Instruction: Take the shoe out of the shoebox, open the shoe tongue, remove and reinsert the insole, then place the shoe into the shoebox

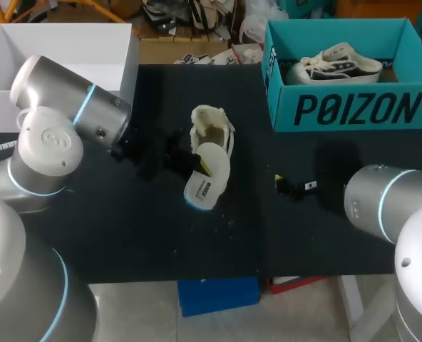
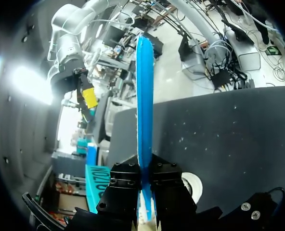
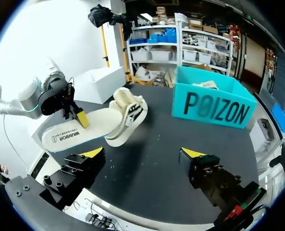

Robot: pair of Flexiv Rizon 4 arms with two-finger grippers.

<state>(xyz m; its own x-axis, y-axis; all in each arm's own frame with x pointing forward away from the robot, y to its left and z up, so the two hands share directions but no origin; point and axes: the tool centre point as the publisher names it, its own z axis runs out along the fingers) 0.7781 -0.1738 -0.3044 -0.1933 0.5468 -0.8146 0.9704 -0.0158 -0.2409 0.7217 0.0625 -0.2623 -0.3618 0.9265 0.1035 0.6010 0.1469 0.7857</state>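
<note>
The left gripper (image 2: 145, 191) is closed on the insole (image 2: 144, 96): its two fingers press the thin sheet from both sides, so in the left wrist view the insole stands on its edge between them, with the blue underside showing. In the right wrist view, the white upper face of this insole reaches from the gripper to the cream shoe (image 3: 127, 111) and meets it at the opening; how deep it goes in, I cannot tell. The shoe rests on the black table (image 3: 152, 185), outside the teal shoebox (image 3: 213, 109) and well apart from it. The right gripper (image 3: 142, 153) hangs over the table nearer to me, its fingers wide apart and holding nothing. Inside the shoebox lies a second shoe (image 1: 336, 64). A white box (image 1: 61, 43) stands at the far left corner.
</note>
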